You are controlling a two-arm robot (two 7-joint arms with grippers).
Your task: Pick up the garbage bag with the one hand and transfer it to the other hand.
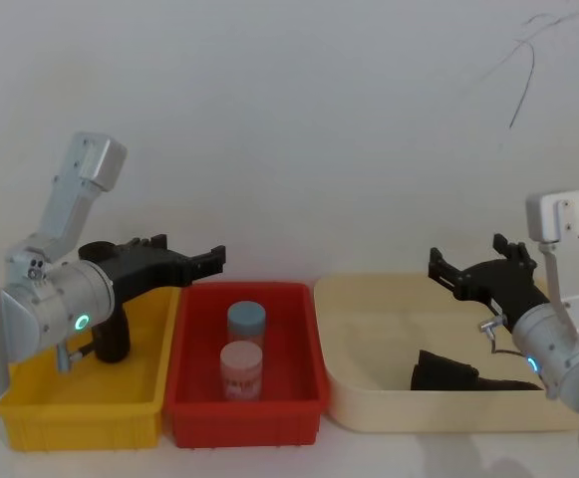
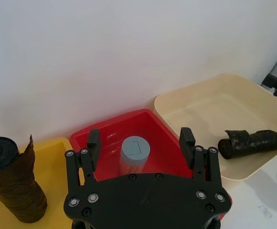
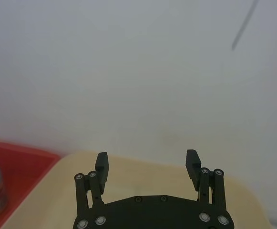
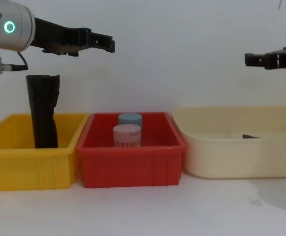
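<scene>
Garbage bag (image 4: 43,110), a tall black cylindrical roll of plastic film, stands upright around the middle of the yellow plastic bin (image 4: 29,167), with a loose flap sticking up at its top edge. It is probably light and fairly firm as a wound roll. The outer film looks slick and a bit squashy, and the loose flap could peel away. Best hold is likely across the mid-body, jaws square to the sides and clear of the flap, leaving the upper or lower length free for the handover.

The black two-finger left gripper (image 2: 139,137) on the silver green-ringed arm hangs above the bin's inner edge, level with the roll top or higher. Its fingers are spread wide and hold nothing. The black two-finger right gripper (image 3: 147,157) on the blue-ringed arm is raised over the cream plastic tub (image 4: 241,157), also wide apart and empty.

Between them is the red plastic bin (image 4: 133,167), holding a blue-lidded jar (image 1: 246,321) and a pale-lidded jar (image 1: 240,366). A second black crumpled roll (image 2: 250,143) lies on its side in the tub. All three bins touch in a row on the white tabletop (image 4: 182,211), with a plain white wall close behind.
</scene>
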